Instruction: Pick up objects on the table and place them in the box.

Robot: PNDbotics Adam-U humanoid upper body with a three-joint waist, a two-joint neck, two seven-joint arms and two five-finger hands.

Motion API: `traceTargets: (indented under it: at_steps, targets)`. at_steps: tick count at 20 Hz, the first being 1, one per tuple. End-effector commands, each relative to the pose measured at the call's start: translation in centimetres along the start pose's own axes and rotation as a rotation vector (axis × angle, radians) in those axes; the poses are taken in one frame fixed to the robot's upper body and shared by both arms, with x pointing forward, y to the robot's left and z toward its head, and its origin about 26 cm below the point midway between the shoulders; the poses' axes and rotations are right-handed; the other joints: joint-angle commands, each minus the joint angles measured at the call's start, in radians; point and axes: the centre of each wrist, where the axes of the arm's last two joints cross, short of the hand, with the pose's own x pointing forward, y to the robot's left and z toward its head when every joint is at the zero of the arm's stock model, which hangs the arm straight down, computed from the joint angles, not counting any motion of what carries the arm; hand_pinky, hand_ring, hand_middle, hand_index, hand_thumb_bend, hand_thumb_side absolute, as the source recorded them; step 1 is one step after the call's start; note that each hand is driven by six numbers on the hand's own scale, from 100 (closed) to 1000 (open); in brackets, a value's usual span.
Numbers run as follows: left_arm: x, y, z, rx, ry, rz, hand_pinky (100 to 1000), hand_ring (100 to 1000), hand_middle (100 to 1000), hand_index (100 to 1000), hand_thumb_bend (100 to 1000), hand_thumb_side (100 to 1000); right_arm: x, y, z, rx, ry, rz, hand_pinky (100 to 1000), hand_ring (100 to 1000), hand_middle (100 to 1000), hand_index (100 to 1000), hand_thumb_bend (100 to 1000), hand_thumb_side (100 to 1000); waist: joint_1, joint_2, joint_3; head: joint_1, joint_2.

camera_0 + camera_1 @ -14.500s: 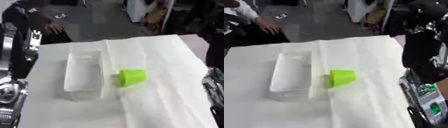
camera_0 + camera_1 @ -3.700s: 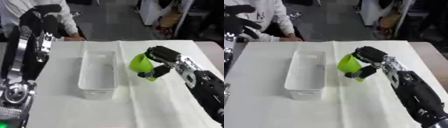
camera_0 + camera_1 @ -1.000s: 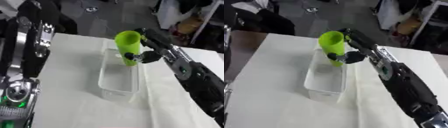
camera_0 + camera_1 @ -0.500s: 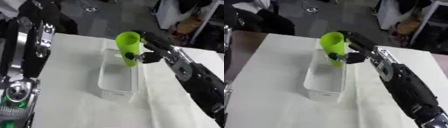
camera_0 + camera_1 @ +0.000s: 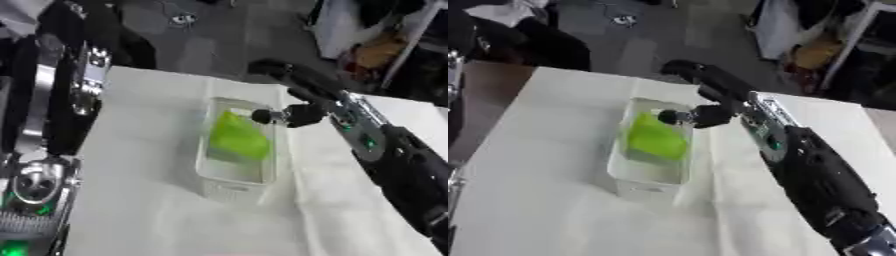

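Left eye view: green cup (image 5: pixel 236 140) in box (image 5: pixel 229 187)

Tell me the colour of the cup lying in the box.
Lime green; the cup shows best in the left eye view, inside the clear box.

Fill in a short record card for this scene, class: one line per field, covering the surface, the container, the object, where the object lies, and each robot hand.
Surface: table covered with white cloth
Container: clear plastic box, long and open-topped
Object: green cup
Object location: inside the box, lying on its side
Right hand: above the box's far right rim, fingers open, not holding the cup
Left hand: raised at the left edge of the view
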Motion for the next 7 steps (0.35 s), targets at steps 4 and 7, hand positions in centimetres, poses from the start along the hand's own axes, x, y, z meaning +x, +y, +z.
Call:
traceTargets:
  at_steps: [4,7]
  targets:
    - [0.59,0.39,-0.46,0.006,-0.033,-0.008,473,568,762,842,273,975,-0.32,-2.30,0.41,-0.026,0.008,0.058,867,915,929,951,691,998,0.004,-0.020,-0.004,0.013,-0.013]
    - [0.55,0.45,-0.42,0.006,-0.031,-0.011,473,568,762,842,272,975,-0.34,-2.35,0.60,-0.048,0.009,0.054,843,900,916,937,668,1000,0.005,-0.020,-0.008,0.017,-0.014]
